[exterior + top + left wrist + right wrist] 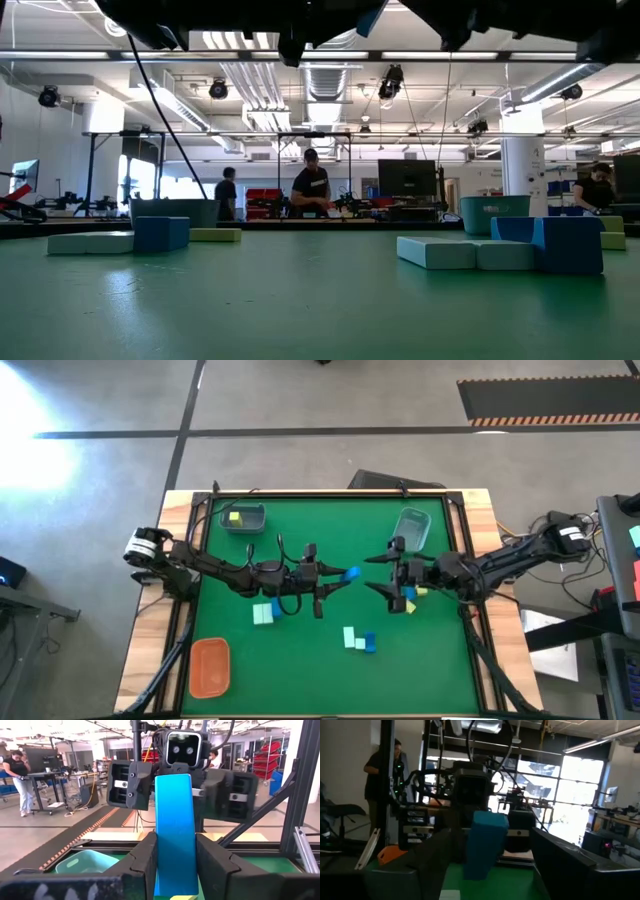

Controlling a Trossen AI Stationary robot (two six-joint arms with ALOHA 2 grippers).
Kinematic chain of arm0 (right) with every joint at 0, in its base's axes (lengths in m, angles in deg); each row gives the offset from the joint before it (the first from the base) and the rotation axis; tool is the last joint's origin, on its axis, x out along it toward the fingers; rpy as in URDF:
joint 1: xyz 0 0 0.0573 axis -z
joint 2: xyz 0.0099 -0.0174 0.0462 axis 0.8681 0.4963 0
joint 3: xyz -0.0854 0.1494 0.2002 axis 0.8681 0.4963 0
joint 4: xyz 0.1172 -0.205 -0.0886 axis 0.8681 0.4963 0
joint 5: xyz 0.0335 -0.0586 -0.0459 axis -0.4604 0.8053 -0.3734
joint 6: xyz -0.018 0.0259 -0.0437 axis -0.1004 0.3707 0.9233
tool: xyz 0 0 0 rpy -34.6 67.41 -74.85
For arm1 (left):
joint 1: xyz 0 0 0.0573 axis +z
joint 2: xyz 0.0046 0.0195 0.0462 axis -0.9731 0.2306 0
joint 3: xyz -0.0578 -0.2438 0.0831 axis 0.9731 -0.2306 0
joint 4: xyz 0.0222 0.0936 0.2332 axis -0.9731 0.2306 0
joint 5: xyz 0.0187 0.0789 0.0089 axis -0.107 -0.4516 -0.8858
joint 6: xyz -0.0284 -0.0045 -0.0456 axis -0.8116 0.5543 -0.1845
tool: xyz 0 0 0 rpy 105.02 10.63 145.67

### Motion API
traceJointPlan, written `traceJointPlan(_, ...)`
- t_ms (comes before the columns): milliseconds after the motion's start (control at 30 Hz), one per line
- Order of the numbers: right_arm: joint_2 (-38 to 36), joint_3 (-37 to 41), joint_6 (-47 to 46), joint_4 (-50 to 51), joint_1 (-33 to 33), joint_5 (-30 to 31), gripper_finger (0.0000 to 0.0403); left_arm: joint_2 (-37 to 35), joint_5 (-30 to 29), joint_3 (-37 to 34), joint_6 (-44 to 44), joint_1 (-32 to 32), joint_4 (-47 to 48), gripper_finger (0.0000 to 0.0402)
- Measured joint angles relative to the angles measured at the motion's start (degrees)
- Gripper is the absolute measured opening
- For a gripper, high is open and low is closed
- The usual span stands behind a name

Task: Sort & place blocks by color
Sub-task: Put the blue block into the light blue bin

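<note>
The blue block [350, 574] hangs in mid-air at the centre of the high view, above the green tabletop [300, 660] and between the two arms. It is pinched at one end by the left gripper [338, 582], whose fingers [145, 860] clamp its sides in the left wrist view, the block standing up between them. The right gripper [385, 573] faces it from the right of centre with its fingers spread wide; in the right wrist view the block sits in the gap between those fingers [560, 860] without clearly touching either.

This looks like a hand-over, and the risk is timing: should the left fingers let go before the right ones close, the block would drop onto the tabletop. A skewed approach could also knock it crooked in the left grip.

Other blocks lie below: a mint pair [263, 614] lower left of centre, and a mint and blue cluster [360, 640] lower right of centre. A grey-blue tray [244, 518] with a yellow block sits upper left, another tray [412, 525] upper right, and an orange tray [210, 666] lower left.
</note>
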State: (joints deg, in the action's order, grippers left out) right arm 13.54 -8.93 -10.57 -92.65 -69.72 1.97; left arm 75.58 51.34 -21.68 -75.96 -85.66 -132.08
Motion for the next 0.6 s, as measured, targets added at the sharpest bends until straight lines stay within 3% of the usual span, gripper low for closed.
traceJointPlan(367,5.83,-5.79,-1.49,0.11,0.26,0.47,0.0263,0.00,0.05,-0.13,0.42,-0.02,-1.52,0.0093)
traceJointPlan(600,5.83,-6.46,-1.49,-0.10,0.42,0.57,0.0197,0.02,0.31,-0.09,0.52,-0.02,-1.50,0.0094)
